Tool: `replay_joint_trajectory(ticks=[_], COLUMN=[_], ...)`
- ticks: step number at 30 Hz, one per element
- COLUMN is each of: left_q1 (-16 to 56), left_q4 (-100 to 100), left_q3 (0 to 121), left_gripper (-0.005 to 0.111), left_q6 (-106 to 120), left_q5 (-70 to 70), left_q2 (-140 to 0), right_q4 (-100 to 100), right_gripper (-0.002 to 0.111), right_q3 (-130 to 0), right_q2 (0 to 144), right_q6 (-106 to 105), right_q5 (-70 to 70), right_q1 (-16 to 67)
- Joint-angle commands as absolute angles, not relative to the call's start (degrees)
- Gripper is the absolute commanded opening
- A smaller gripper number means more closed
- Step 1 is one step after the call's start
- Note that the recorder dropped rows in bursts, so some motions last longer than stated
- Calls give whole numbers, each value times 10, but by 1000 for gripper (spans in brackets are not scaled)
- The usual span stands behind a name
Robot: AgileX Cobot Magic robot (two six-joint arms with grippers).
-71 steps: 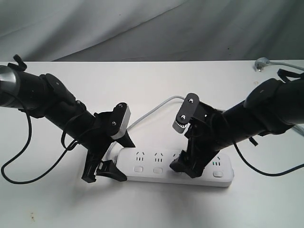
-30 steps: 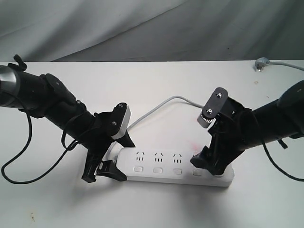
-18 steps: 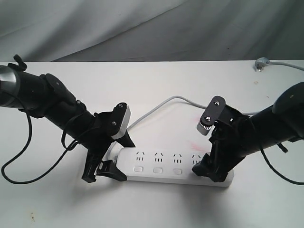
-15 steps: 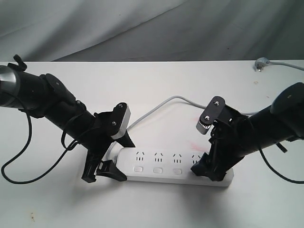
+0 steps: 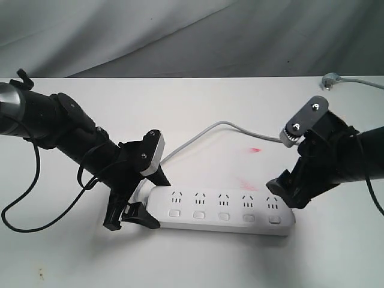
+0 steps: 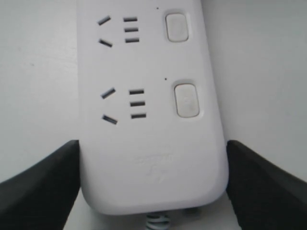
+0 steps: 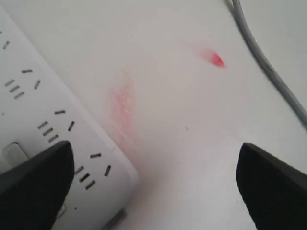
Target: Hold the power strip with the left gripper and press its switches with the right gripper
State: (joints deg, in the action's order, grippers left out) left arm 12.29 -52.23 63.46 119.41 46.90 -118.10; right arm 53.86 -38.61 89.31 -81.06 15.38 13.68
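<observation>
The white power strip [image 5: 222, 207] lies flat on the table, its five switches [image 5: 224, 215] in a row below the sockets. My left gripper [image 5: 148, 200] is shut on the strip's cord end, and the left wrist view shows a black finger [image 6: 41, 184] pressed against each long side of the power strip [image 6: 151, 96]. Two switches [image 6: 186, 100] show there. My right gripper [image 5: 287, 193] hangs open just above and behind the strip's far end, touching no switch. In the right wrist view its fingers [image 7: 33, 187] are wide apart, with the corner of the power strip [image 7: 53, 129] under one of them.
The grey cord [image 5: 207, 130] arcs from the held end across the table and passes behind the right arm; the cord [image 7: 268, 67] also crosses the right wrist view. Red smudges [image 5: 255, 149] mark the tabletop behind the strip. A grey plug [image 5: 330, 80] lies at the far right edge.
My right gripper has lifted off the right-end switches and drawn back to the right, uncovering the last two sockets. The left gripper and the strip have not moved.
</observation>
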Motion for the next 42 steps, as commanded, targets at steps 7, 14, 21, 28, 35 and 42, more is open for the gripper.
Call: replay_joint_trajectory(ticks=[7, 14, 21, 28, 35, 42], left_q1=[126, 126, 126, 126, 126, 126], left_q4=[-517, -517, -517, -517, -517, -517], left_q3=[637, 637, 637, 637, 637, 637], left_gripper=[0, 0, 0, 0, 0, 0], left_q6=[1200, 1200, 1200, 1200, 1200, 1200], left_q5=[449, 449, 449, 449, 449, 449], left_q2=[-1181, -1181, -1181, -1181, -1181, -1181], right_q4=[580, 577, 535, 531, 531, 540], right_gripper=[84, 84, 84, 84, 84, 84], right_q3=[-364, -358, -358, -357, -351, -352], right_q2=[906, 931, 931, 936, 980, 980], right_q6=[-841, -841, -805, -804, -804, -800], right_q5=[164, 174, 164, 157, 155, 155], right_q1=[133, 133, 133, 133, 133, 133])
